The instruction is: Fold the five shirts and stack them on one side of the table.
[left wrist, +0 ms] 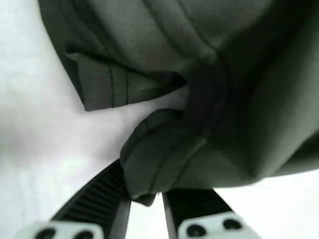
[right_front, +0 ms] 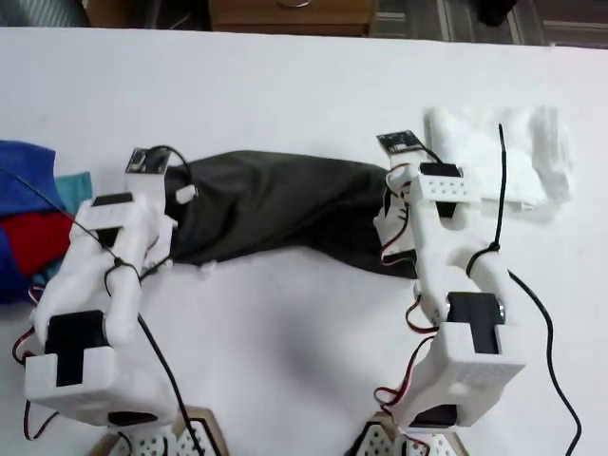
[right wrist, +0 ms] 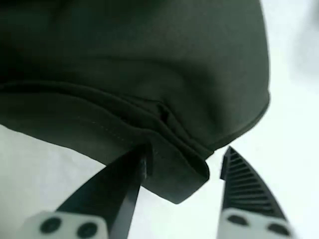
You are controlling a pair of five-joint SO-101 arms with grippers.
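Both jaws at dark shirt (right_front: 275,201); high view adds white cloth (right_front: 508,152).

Dark grey-green cloth shirt (right_front: 275,204) bunched lengthwise across white table (right_front: 285,85), left white plastic arm (right_front: 109,256) at one end, right white plastic arm (right_front: 451,252) at the other. Heap of blue, red and teal cloth (right_front: 28,204) at left edge; folded white cloth (right_front: 522,147) far right.

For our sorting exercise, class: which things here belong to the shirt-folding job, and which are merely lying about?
Job: dark shirt; left pincer; right pincer; table.
Lying about: folded white cloth; blue, red and teal clothing pile; wooden cabinet behind the table.
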